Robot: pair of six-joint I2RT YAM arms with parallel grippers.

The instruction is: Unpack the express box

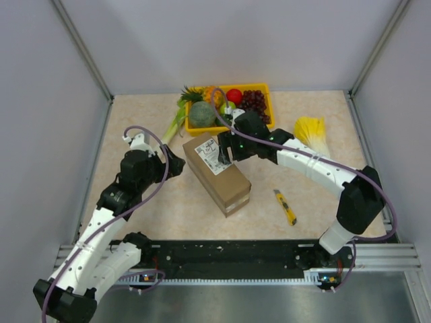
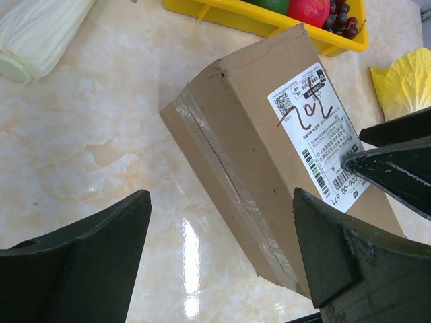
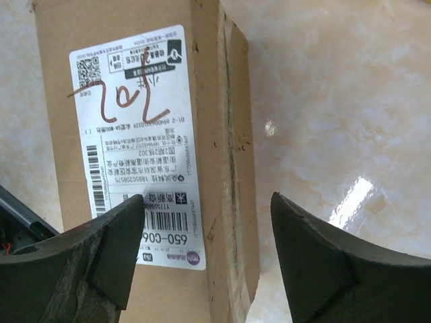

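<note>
- Left gripper [image 1: 176, 165]: stationed at the far left end of the express box [image 1: 219, 176]. In the left wrist view its jaws stand wide apart and clamp nothing; contact with the carton cannot be confirmed.
- Leek [image 1: 173, 126]: lying on the table [image 1: 135, 222], just left of the yellow tray [image 1: 202, 129].
- Express box: brown carton lying flat and diagonal mid-table, just in front of the tray. White label [image 1: 214, 153] faces up at its far end, with a red scrawl across it. Side seam is shut.
- Yellow tray: at the table's far edge, holding a pineapple, a green melon, a red apple and dark grapes.
- Right gripper [image 1: 226, 149]: over the labelled end of the box. In the right wrist view its jaws are spread, one finger [image 3: 124, 222] over the label, the other past the carton's edge. Nothing is gripped.
- Yellow utility knife [image 1: 285, 207]: on the table right of the box, apart from it.
- Yellow-leaved cabbage [image 1: 312, 132]: far right, near the tray.
</note>
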